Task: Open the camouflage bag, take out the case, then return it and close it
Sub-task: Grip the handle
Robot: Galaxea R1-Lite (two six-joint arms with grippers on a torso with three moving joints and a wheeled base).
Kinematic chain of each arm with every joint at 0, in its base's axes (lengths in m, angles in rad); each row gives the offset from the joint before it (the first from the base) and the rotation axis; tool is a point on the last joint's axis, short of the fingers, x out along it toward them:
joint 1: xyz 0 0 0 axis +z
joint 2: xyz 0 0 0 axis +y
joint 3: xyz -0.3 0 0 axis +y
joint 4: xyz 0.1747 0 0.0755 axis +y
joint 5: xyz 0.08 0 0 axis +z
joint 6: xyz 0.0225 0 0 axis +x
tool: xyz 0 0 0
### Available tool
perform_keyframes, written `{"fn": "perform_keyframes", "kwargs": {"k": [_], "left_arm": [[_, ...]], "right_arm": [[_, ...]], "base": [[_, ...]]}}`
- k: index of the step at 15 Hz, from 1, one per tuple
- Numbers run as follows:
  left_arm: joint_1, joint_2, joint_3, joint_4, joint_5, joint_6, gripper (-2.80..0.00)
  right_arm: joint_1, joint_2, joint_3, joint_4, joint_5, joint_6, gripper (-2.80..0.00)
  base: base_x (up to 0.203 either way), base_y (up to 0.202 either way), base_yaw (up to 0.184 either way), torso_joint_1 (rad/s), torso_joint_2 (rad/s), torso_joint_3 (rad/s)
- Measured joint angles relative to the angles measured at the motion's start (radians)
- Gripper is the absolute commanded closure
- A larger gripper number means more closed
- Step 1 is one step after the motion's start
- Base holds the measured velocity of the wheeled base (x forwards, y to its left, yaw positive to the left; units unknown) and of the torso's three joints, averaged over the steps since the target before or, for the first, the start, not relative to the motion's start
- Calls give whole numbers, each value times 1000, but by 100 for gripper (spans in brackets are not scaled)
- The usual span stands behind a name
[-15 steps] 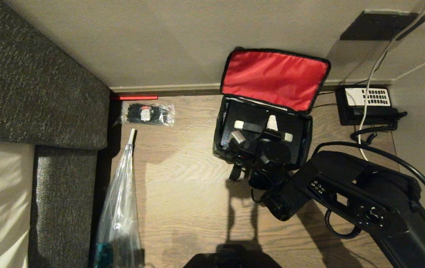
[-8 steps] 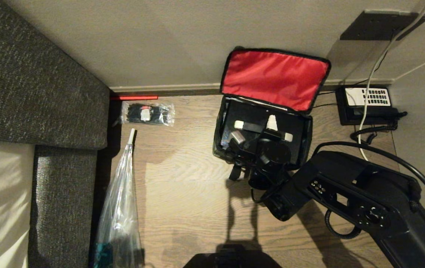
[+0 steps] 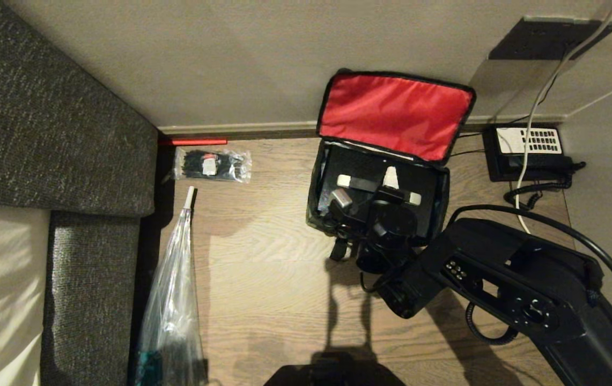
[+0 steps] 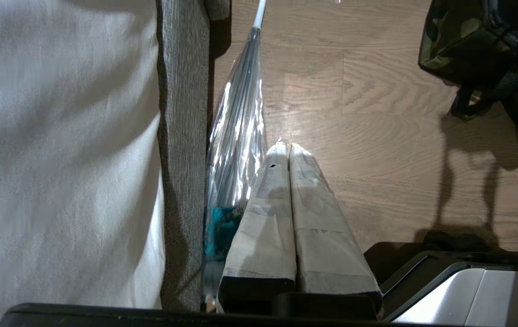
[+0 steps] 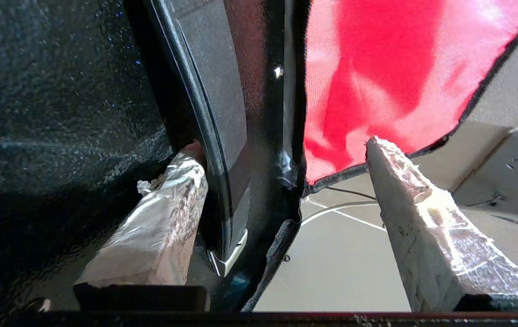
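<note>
The camouflage bag [image 3: 315, 206] stands open on the wood floor by the wall, its red-lined lid [image 3: 394, 112] leaning back against the wall. Its camouflage side also shows in the left wrist view [image 4: 447, 43]. The black case [image 3: 356, 161] sits inside, its black handle [image 3: 378, 187] with pale ends on top. My right gripper [image 3: 367, 187] hangs over the case, open, one finger on each side of the handle. In the right wrist view one finger [image 5: 168, 213] rests against the handle [image 5: 222, 104]; the other [image 5: 404, 190] stands well apart, before the red lining. My left gripper [image 4: 284, 147] is shut and parked above the floor.
A black telephone [image 3: 528, 150] with a white cord lies right of the bag in the corner. A clear packet of black items [image 3: 212, 163] lies to the left. A folded clear umbrella [image 3: 174, 289] leans by the grey sofa [image 3: 43, 107]. Bare floor lies in front of the bag.
</note>
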Motion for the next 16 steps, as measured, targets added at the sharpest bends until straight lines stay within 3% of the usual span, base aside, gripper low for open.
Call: {"fn": "perform_keyframes", "kwargs": {"k": [16], "left_arm": [[0, 0, 0, 0, 0, 0, 0]], "right_arm": [[8, -35, 150, -6, 5, -12, -280]], "base": [[10, 0, 0, 1, 0, 0]]}}
